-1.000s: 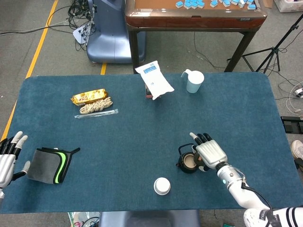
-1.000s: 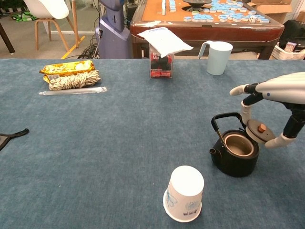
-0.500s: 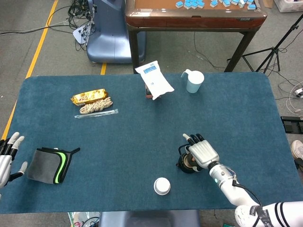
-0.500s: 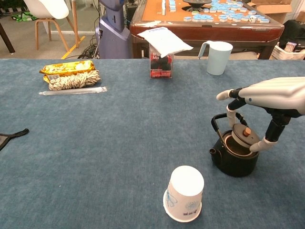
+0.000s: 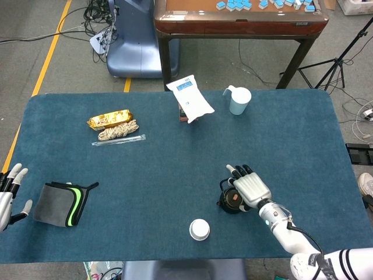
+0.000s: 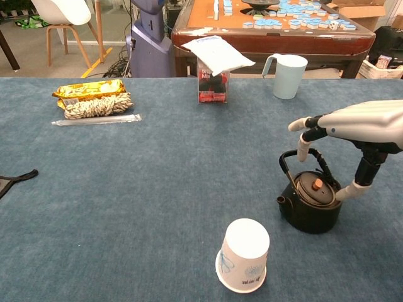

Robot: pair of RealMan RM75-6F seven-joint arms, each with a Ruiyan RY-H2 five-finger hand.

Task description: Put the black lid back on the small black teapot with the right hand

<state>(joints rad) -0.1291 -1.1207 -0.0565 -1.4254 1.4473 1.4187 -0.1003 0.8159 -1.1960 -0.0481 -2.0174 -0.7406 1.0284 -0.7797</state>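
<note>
Black lid (image 6: 315, 189) sits on the small black teapot (image 6: 310, 202) near the bench (image 6: 157, 189) front, right hand (image 6: 352, 129) hovering over it with fingers (image 6: 303, 148) spread, holding nothing; paper cup (image 6: 244, 255) stands inverted beside it; left hand (image 5: 8, 195) fingers apart.
</note>
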